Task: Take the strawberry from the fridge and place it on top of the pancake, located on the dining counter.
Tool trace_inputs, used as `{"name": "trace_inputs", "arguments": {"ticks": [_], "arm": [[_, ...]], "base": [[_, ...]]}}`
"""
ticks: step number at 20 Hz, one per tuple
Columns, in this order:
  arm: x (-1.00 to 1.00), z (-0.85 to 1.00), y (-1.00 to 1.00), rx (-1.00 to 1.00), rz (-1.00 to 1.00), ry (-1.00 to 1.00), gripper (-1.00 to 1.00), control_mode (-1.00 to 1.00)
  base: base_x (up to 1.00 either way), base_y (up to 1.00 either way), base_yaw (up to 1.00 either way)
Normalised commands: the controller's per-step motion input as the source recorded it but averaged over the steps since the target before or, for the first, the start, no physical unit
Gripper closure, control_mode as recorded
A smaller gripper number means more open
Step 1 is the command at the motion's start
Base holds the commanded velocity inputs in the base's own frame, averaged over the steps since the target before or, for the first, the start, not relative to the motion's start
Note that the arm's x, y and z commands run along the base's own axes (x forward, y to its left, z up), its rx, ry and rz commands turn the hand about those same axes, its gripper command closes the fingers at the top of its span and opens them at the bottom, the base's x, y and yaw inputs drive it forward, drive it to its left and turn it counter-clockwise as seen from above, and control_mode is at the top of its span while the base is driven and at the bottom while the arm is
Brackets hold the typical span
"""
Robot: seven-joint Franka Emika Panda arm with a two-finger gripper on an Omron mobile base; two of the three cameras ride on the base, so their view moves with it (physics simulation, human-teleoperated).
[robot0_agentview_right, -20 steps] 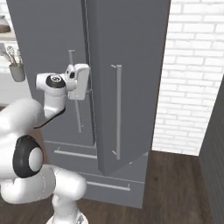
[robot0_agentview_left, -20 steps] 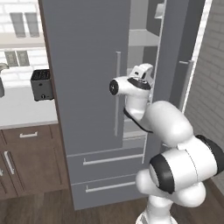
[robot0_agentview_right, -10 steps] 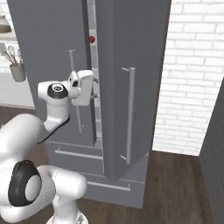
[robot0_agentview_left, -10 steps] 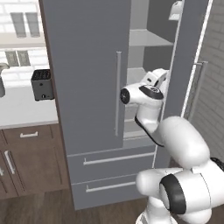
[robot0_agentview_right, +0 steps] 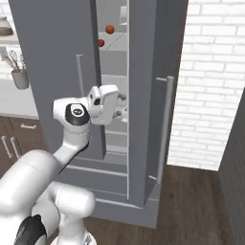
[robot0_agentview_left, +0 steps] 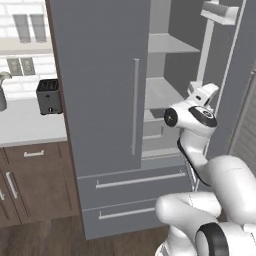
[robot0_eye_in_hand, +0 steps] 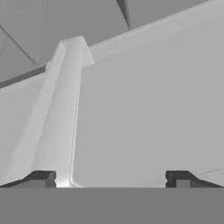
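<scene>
The tall grey fridge [robot0_agentview_left: 100,100] has its left door closed and its right door [robot0_agentview_right: 153,95] swung wide. On an upper shelf inside lies the tiny red strawberry [robot0_agentview_right: 101,43], just below and left of a rounder orange-red ball [robot0_agentview_right: 110,29]. My gripper [robot0_agentview_right: 123,105] is open and empty. It sits at mid height in the opening between the doors, well below the strawberry. In the hand view the gripper [robot0_eye_in_hand: 111,179] faces a pale grey inner surface close ahead, its fingertips [robot0_eye_in_hand: 41,178] spread apart. The pancake and the dining counter are out of view.
The right door's long silver handle [robot0_agentview_right: 165,129] juts out to my right, with a white brick wall [robot0_agentview_right: 210,81] beyond it. Two lower drawers [robot0_agentview_left: 135,180] sit under the doors. A wall counter [robot0_agentview_left: 25,125] to the left carries a toaster [robot0_agentview_left: 48,96].
The fridge's right door has swung from slightly ajar to wide open. My arm moved right with it, and the gripper stayed open throughout.
</scene>
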Motion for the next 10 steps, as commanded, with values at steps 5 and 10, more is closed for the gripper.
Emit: {"name": "trace_inputs", "arguments": {"ticks": [5, 10], "arm": [[-0.28, 0.11, -1.00, 0.00, 0.00, -0.01, -1.00, -1.00], [-0.09, 0.04, -0.89, 0.00, 0.00, 0.00, -1.00, -1.00]], "base": [[0.00, 0.00, 0.00], [0.00, 0.00, 0.00]]}}
